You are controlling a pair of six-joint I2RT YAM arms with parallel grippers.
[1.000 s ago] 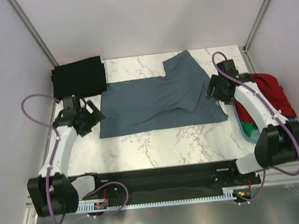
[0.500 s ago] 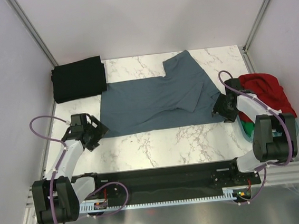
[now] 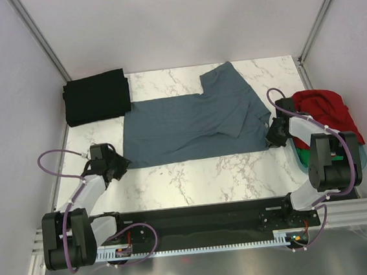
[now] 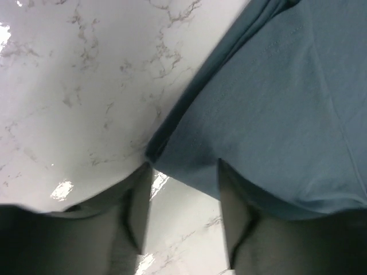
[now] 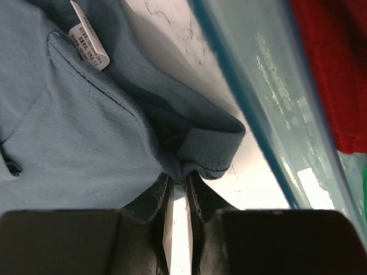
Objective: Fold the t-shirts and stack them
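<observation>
A slate blue-grey t-shirt (image 3: 192, 123) lies spread flat mid-table, one sleeve folded over it. My left gripper (image 3: 118, 165) sits low at its near left corner. In the left wrist view the left gripper (image 4: 184, 172) is open, the corner of the blue-grey t-shirt (image 4: 275, 97) lying between the tips. My right gripper (image 3: 272, 136) is at the shirt's near right corner. The right wrist view shows the right gripper (image 5: 181, 182) shut on a bunched fold of the blue-grey t-shirt (image 5: 74, 126). A folded black t-shirt (image 3: 96, 97) rests at the back left. A red t-shirt (image 3: 327, 109) and a green t-shirt (image 3: 308, 158) fill the tub.
A pale blue plastic tub (image 3: 295, 151) stands at the right table edge, its wall (image 5: 269, 109) close beside my right fingers. A white care label (image 5: 89, 35) shows on the shirt. Grey walls enclose the marble table (image 3: 194, 175) on three sides.
Both arms have come down and nearer, to the shirt's near corners. The left jaws have narrowed around the corner. The right jaws have closed on the cloth.
</observation>
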